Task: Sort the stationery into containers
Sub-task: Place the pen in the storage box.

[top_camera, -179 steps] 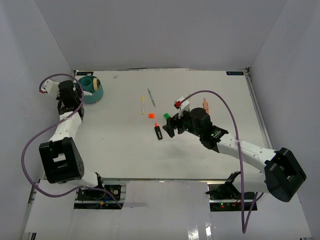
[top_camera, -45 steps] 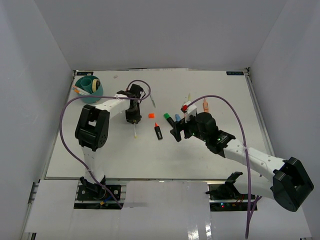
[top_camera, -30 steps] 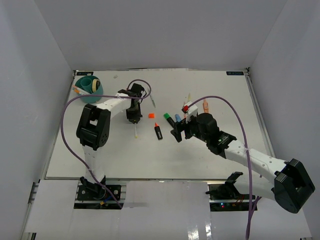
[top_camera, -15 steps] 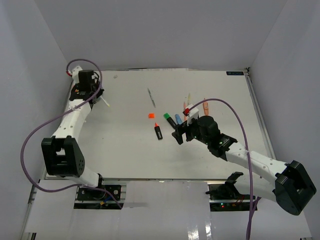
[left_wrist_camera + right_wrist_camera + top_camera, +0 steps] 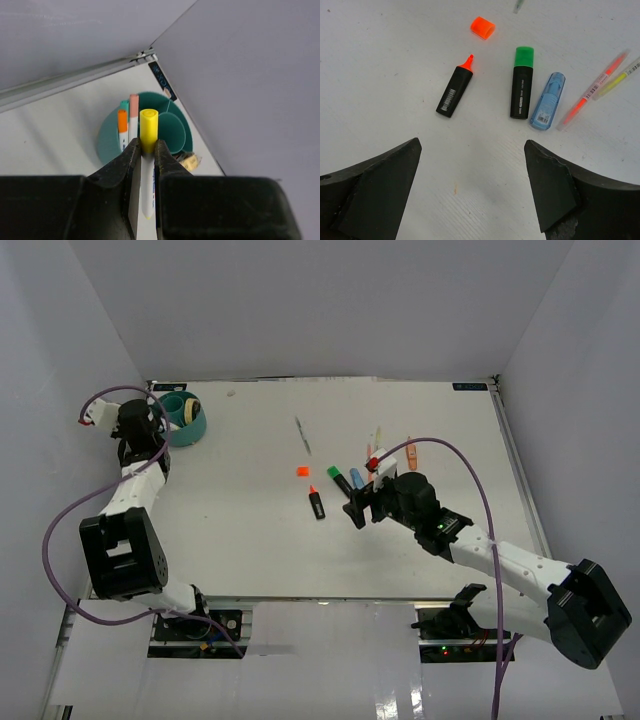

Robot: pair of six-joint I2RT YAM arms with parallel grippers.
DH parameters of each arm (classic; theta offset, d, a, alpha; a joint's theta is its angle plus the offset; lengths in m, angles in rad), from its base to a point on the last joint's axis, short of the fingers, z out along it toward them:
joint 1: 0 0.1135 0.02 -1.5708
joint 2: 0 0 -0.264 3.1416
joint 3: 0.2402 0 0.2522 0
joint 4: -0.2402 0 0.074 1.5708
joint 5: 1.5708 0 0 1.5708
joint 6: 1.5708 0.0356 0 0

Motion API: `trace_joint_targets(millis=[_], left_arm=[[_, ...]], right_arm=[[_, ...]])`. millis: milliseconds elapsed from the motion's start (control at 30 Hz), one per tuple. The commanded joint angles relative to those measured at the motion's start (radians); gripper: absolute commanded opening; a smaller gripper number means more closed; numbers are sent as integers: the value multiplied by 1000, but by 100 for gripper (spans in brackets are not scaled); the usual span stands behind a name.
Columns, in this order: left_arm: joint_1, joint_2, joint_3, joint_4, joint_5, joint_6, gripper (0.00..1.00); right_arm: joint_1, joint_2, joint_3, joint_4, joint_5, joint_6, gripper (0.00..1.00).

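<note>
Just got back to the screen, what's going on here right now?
The left gripper is shut on a yellow-capped pen, held close to the teal organiser in the far left corner, which already holds an orange-capped pen and a pink-capped pen. The right gripper is open, hovering above the orange-tipped highlighter, a loose orange cap, a green-capped highlighter and a blue highlighter. None of those is gripped.

A white surface [image 5: 250,550] fills the middle of the overhead view. Plain pale grey panels box it in: a back wall [image 5: 320,300] across the top, and a left wall [image 5: 50,360] and a right wall [image 5: 590,370] slanting down the sides. A thin metal rail [image 5: 522,480] edges the surface on the right. A small dark label [image 5: 468,387] sits at its upper right corner. The light is soft and even, and the shadows are faint.
</note>
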Motion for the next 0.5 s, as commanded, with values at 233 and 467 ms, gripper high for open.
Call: trace_joint_targets(millis=[233,467], left_arm=[[29,104,29,286,-43,31,0],[32,185,47,349,-43,94,0]], right_arm=[[-7,21,-11,54,-8,-14,90],[-11,39,-8,54,-8,-17,90]])
